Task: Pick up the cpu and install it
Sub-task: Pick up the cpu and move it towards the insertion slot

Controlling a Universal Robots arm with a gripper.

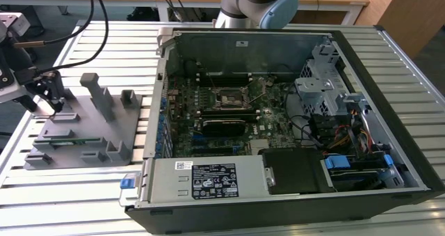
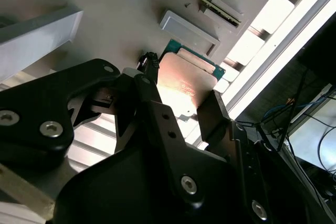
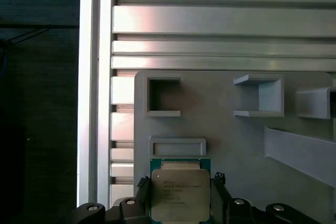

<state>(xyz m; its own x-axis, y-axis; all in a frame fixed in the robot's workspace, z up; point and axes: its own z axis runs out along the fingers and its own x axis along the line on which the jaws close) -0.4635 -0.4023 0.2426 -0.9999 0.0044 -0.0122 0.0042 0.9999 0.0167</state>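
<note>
**Cpu pinched in the hand at the holder tray**

The hand [image 1: 47, 104] is at the far left of the exterior view, over the left end of a grey holder tray [image 1: 87, 129]. The tray lies on the slatted metal worktop [image 1: 76, 205].

In both wrist views the cpu [image 3: 179, 195] sits between two black fingers [image 2: 211, 115]. One finger is against each opposite edge, so the hand is pinching the cpu. Its silvery top faces the wrist cameras, and a green border shows along one side. It is lifted above the tray.

A small raised frame [image 3: 177, 146] on the tray is just beside it. A green memory stick [image 1: 66, 140] lies in a slot toward the lower left of the exterior view.

The open computer case [image 1: 396, 106] takes the centre and right. Inside is the motherboard [image 1: 208, 98]. Its square socket [image 1: 232, 97] is well apart from the hand.
</note>
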